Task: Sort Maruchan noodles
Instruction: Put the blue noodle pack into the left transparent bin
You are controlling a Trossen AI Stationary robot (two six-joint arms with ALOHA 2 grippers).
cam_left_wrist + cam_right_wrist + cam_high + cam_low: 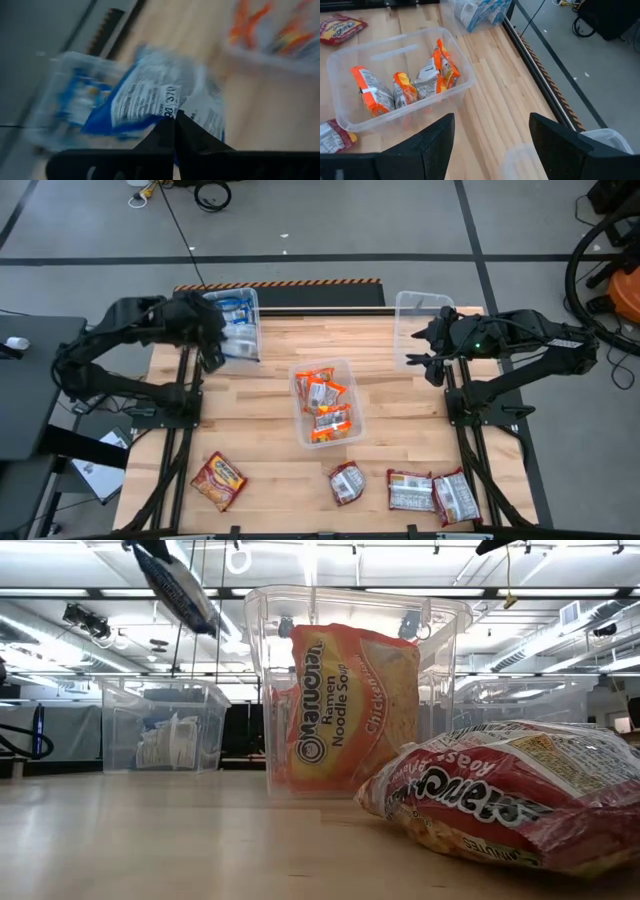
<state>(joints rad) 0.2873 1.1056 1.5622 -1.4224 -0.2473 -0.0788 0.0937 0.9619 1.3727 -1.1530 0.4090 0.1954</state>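
My left gripper (pixel 214 352) is shut on a blue Maruchan noodle packet (pixel 145 95), held high over the table's far left beside the clear left bin (pixel 222 298), which holds more blue packets (pixel 165 740). The low view shows the held packet (pixel 180 585) hanging in the air. The middle bin (pixel 345 368) holds several orange packets (pixel 400 87). Several dark red packets (pixel 218 480) (pixel 410 490) lie flat along the near edge. My right gripper (pixel 490 135) stands open and raised at the far right, next to the clear right bin (pixel 420 305). My left gripper pinches the blue packet at one edge (pixel 172 111) between its two shut fingers, which slant downward. The packet hangs tilted below the fingers (pixel 185 595), lifted clear of the table and the bins.
Bare wood lies between the bins and the row of red packets. One red packet (pixel 510 790) lies close in front of the low camera. A black and yellow striped strip (pixel 280 283) runs along the far edge.
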